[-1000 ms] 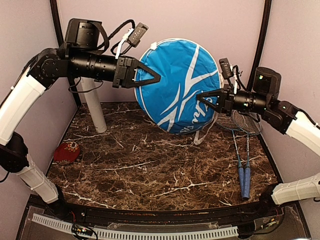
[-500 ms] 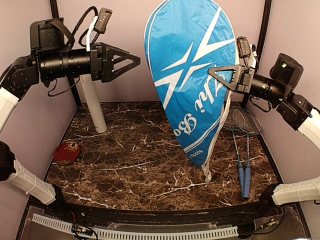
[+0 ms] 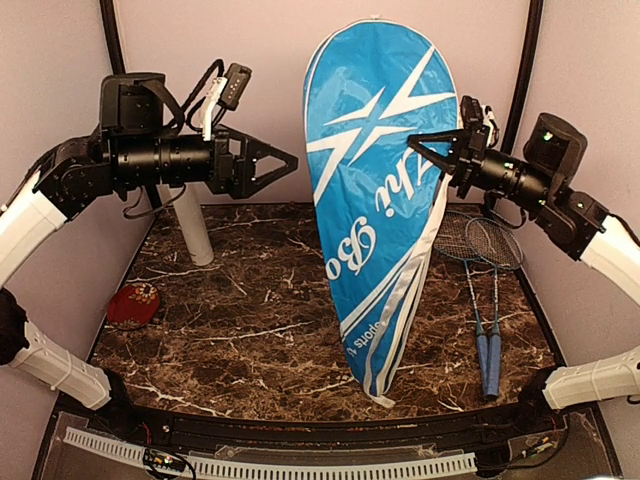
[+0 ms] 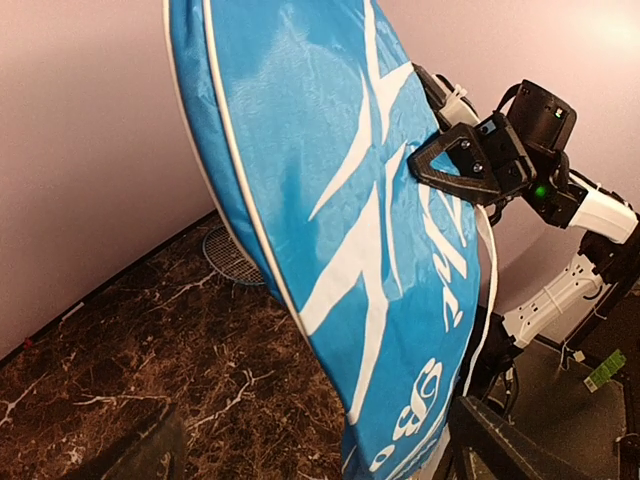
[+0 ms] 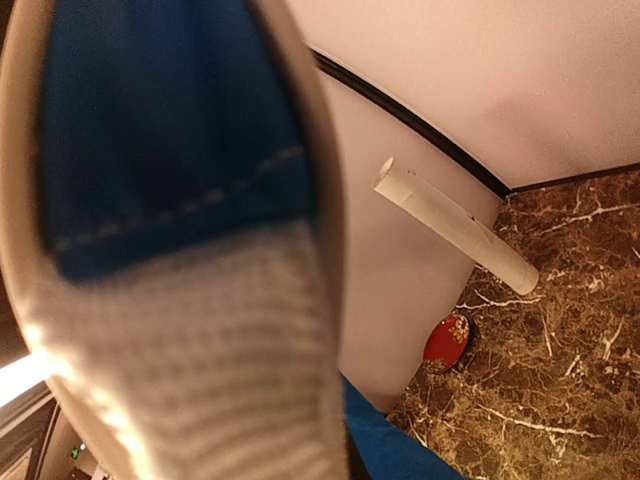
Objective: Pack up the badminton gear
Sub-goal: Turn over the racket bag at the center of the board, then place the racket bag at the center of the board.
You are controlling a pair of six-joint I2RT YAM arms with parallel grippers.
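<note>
One pinch holds the whole cover up

The big blue racket-shaped fabric cover with white lettering (image 3: pixel 375 150) hangs upright over the middle of the brown marble table (image 3: pixel 250 320). Only the right gripper (image 3: pixel 428 150) holds it, clamped tight on its right edge, while the left gripper (image 3: pixel 285 165) stands wide open and empty just left of it. With so narrow a grip the slack fabric could slip out or swing, and its tail could sweep the two thin blue-handled rackets (image 3: pixel 480 290) lying to the right.
</note>
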